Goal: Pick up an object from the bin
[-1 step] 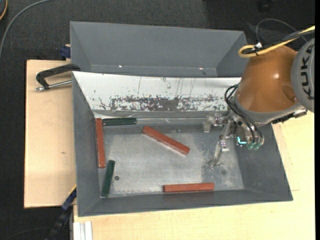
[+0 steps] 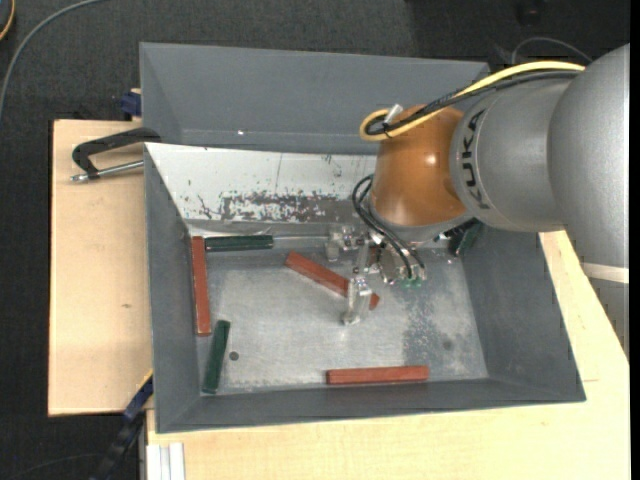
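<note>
Nearest lies a red-brown bar [image 2: 377, 375]; the jaws, opening impossible to tell, hang by the middle red-brown stick [image 2: 315, 273], probably light, stiff, best pinched across its width.

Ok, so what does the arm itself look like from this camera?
A thick grey rounded arm with dark KUKA lettering, an orange domed wrist cover, yellow and black cables looping over it, and a small silvery metal gripper.

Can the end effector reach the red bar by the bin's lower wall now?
Probably yes: the red bar lies alone, nothing stands between it and the end effector, though the bin wall beside it is close.
</note>
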Controlling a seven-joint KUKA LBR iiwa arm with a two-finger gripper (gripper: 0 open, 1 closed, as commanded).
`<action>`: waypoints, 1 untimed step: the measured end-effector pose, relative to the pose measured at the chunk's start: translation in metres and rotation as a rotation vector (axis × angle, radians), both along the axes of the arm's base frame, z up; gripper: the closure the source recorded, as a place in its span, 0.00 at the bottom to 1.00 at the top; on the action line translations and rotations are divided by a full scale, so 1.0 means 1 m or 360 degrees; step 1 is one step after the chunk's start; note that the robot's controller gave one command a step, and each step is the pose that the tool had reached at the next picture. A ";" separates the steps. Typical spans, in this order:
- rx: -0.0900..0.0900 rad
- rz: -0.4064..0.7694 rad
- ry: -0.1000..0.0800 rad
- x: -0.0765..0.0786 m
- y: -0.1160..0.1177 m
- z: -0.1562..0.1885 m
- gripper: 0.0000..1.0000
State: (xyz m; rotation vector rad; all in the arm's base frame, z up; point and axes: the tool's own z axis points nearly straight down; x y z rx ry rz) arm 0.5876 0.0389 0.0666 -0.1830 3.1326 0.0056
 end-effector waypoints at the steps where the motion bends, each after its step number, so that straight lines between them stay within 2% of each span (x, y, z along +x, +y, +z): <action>1: -0.0003 -0.0008 -0.0002 0.000 -0.003 0.004 1.00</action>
